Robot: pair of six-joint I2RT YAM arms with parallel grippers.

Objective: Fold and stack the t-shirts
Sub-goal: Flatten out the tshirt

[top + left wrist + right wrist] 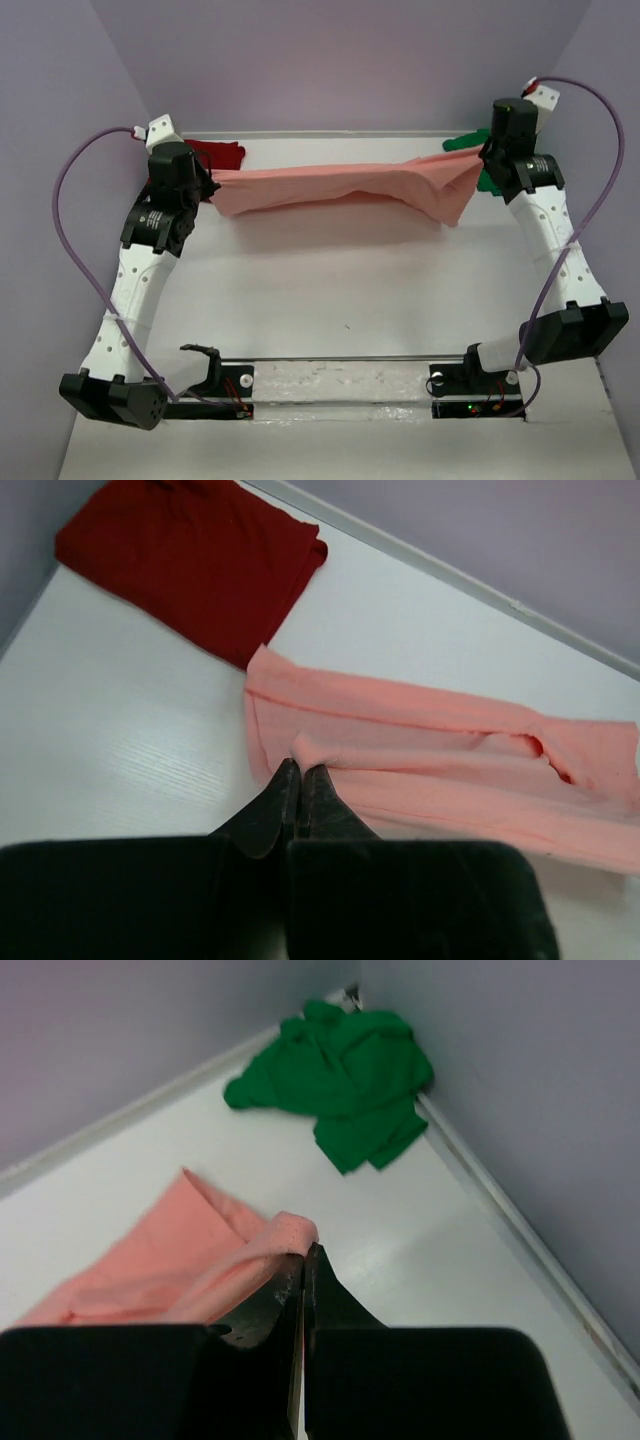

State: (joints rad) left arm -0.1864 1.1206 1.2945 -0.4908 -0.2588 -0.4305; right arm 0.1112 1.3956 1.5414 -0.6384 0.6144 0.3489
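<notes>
A salmon-pink t-shirt (340, 188) hangs stretched between both arms across the back of the table. My left gripper (301, 767) is shut on a pinch of its left edge (330, 748). My right gripper (304, 1250) is shut on the hem at its right end (285, 1232). The dark red t-shirt (190, 555) lies folded flat in the back left corner, beyond the left gripper. The bright green t-shirt (345, 1075) lies crumpled in the back right corner against the wall, beyond the right gripper.
Purple walls (330, 60) close the table at the back and both sides, with a raised rim (500, 1210) along the right edge. White tabletop (340, 290) lies in front of the pink shirt. The arm bases (470, 380) sit at the near edge.
</notes>
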